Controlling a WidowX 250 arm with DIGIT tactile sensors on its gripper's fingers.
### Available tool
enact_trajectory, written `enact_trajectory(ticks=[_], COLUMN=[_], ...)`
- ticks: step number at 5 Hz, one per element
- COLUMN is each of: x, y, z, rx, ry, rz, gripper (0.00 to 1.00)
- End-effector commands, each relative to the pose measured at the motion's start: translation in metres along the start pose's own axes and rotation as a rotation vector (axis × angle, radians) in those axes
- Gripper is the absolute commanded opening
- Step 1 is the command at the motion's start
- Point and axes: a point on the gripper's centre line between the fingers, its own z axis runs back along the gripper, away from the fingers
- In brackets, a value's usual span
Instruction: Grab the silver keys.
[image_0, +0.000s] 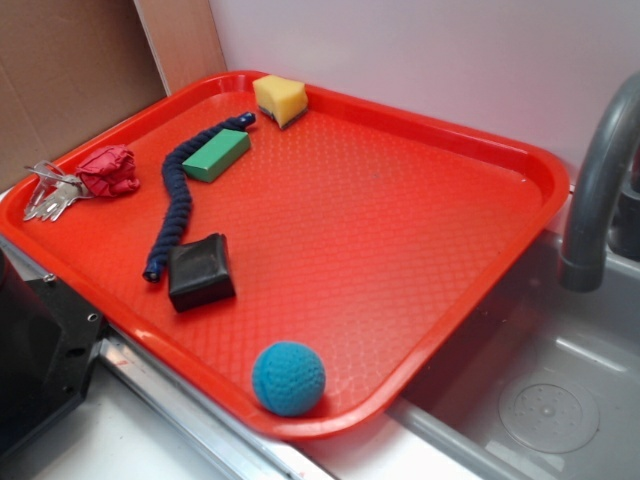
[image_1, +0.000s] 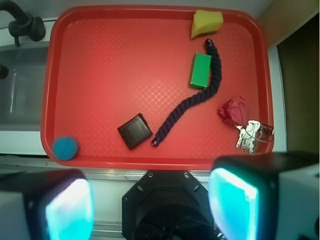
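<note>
High above the red tray (image_1: 60, 75), the gripper (image_1: 150, 202) is hovering with its jaws standing wide apart, holding nothing.

Nothing is being grasped yet: the silver keys (image_1: 248, 135) are lying untouched at the tray's edge, touching their red fob (image_1: 233, 111); descent and closing are remaining.

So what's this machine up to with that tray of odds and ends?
It is meant to grab the silver keys, which lie untouched with their red fabric fob at one corner of the red tray. The pincer hangs open above the tray's near edge, holding nothing. A blue rope, blocks, a sponge and a ball lie around.
</note>
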Motion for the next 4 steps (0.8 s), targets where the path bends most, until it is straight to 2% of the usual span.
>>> enact_trajectory(ticks=[1, 2, 3, 4], x=[0.000, 0.002, 0.006, 0.003], y=[0.000, 0.039, 0.069, 0.076], z=[0.000, -0.028, -0.054, -0.075], rx=[0.000, -0.001, -0.092, -0.081], ry=[0.000, -0.063, -0.195, -0.151], rz=[0.000, -0.143, -0.389, -0.647], gripper=[1.00, 1.00, 1.00, 1.00])
